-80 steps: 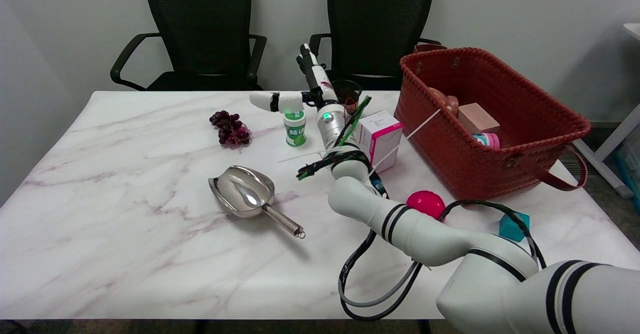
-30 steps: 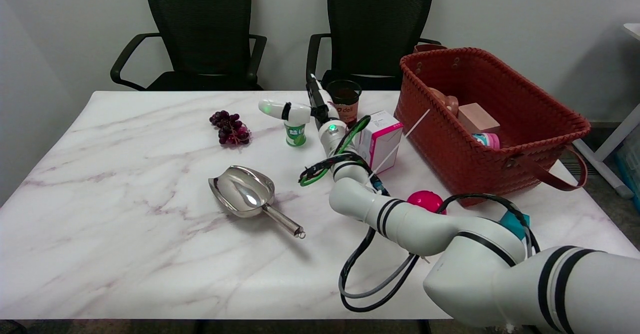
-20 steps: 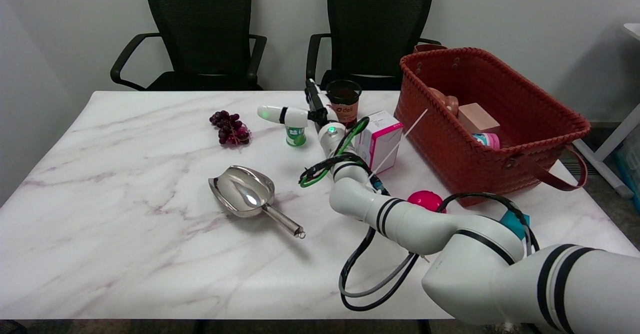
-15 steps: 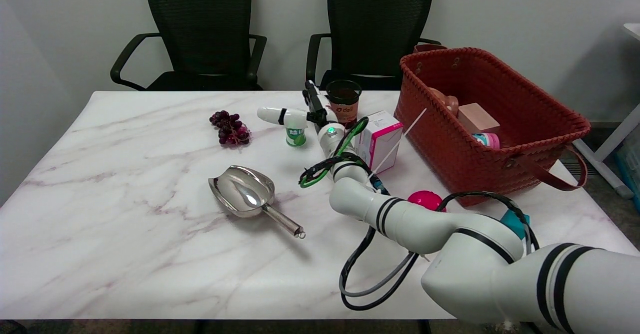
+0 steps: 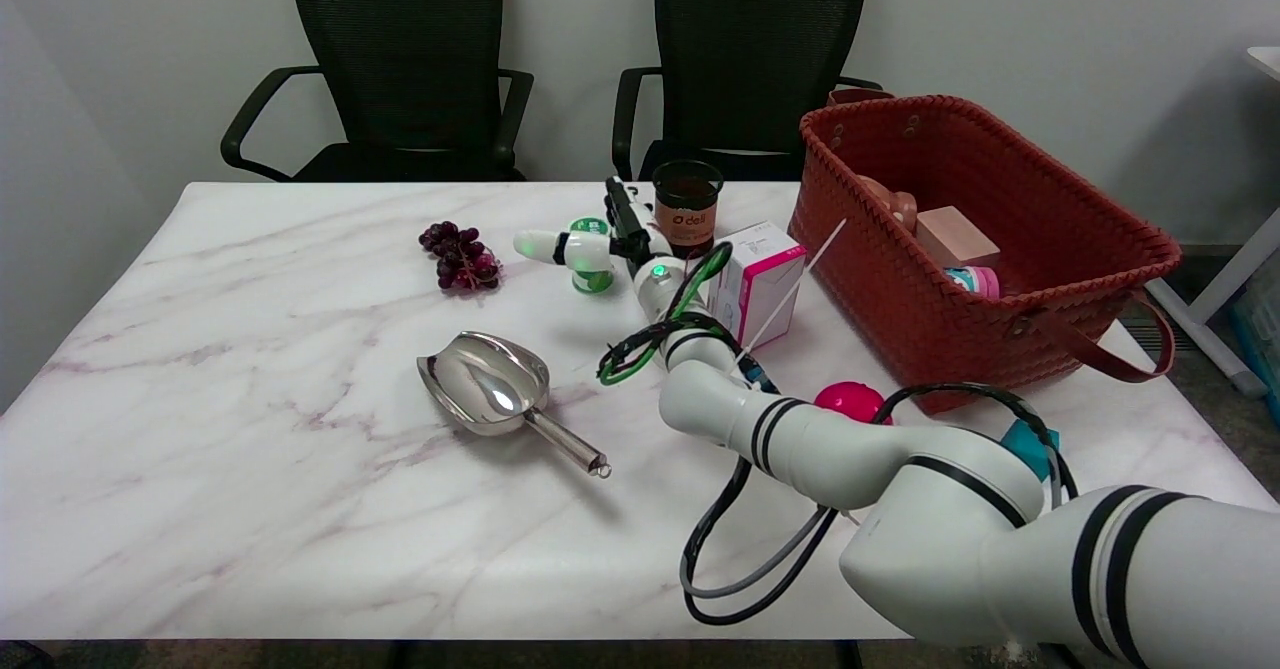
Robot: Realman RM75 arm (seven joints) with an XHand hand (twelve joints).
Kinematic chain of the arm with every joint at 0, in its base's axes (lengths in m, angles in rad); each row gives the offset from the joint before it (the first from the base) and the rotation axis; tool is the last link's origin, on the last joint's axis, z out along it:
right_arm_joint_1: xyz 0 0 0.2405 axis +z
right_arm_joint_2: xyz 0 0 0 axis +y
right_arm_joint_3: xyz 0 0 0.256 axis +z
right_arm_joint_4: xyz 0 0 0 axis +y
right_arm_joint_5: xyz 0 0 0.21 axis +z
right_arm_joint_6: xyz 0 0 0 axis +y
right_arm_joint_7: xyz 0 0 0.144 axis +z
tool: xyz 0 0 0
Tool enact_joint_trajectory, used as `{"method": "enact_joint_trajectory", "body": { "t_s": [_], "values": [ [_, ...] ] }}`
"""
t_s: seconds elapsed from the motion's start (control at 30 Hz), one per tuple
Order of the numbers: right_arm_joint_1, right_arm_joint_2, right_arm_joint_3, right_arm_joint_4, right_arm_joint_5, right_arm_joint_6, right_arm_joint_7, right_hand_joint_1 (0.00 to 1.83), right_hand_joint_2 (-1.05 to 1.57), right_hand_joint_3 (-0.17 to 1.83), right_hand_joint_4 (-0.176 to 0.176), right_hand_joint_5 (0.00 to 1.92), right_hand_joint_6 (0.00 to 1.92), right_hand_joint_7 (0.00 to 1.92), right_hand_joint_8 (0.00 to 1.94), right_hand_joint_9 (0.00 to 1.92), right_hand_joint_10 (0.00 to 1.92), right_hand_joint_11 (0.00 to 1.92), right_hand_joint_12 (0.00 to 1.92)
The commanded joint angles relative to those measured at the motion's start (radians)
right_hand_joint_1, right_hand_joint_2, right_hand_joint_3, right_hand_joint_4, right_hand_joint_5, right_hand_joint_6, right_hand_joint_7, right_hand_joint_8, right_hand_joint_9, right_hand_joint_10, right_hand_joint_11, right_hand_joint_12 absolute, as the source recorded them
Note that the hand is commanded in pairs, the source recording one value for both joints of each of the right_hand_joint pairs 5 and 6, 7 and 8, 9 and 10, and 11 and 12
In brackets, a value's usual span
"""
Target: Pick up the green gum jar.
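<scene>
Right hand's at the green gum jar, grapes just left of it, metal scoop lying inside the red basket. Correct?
Not quite. In the head view the metal scoop lies on the table, not in the red basket. The rest holds: right hand at the green gum jar, grapes left of it.

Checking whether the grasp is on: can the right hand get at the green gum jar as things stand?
Probably yes. The right hand is already at the green gum jar, a white finger across its front; nothing stands between them, though whether it grips can't be told.
</scene>
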Motion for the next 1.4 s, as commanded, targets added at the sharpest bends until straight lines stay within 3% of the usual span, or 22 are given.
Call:
{"method": "enact_joint_trajectory", "body": {
  "t_s": [0.03,0.67,1.07,1.17,1.3,1.33,1.4],
  "values": [
    [-0.001,-0.005,-0.005,-0.043,0.004,-0.022,-0.002,1.17,0.28,0.26,0.000,0.00,0.00,0.05,0.05,0.06,0.06,0.00,0.00],
    [0.012,-0.011,0.004,-0.066,0.009,-0.024,0.000,1.14,0.45,0.22,0.000,0.00,0.00,0.06,0.06,0.05,0.05,0.00,0.00],
    [0.018,-0.016,0.013,-0.066,0.009,-0.048,0.000,1.13,0.58,0.18,0.000,0.08,0.08,0.32,0.32,0.20,0.20,0.00,0.00],
    [0.019,-0.017,0.013,-0.066,0.009,-0.051,0.000,1.12,0.61,0.17,0.000,0.11,0.11,0.47,0.47,0.22,0.22,0.00,0.00],
    [0.018,-0.019,0.018,-0.066,0.011,-0.060,0.003,1.12,0.65,0.11,0.000,0.20,0.20,0.79,0.79,0.57,0.57,0.02,0.02],
    [0.017,-0.019,0.023,-0.066,0.011,-0.060,0.003,1.13,0.66,0.08,0.000,0.39,0.39,0.89,0.89,0.69,0.69,0.12,0.12],
    [0.014,-0.019,0.034,-0.064,0.011,-0.063,0.003,1.14,0.66,0.05,0.000,0.60,0.60,0.98,0.98,0.85,0.85,0.38,0.38]
  ]
}}
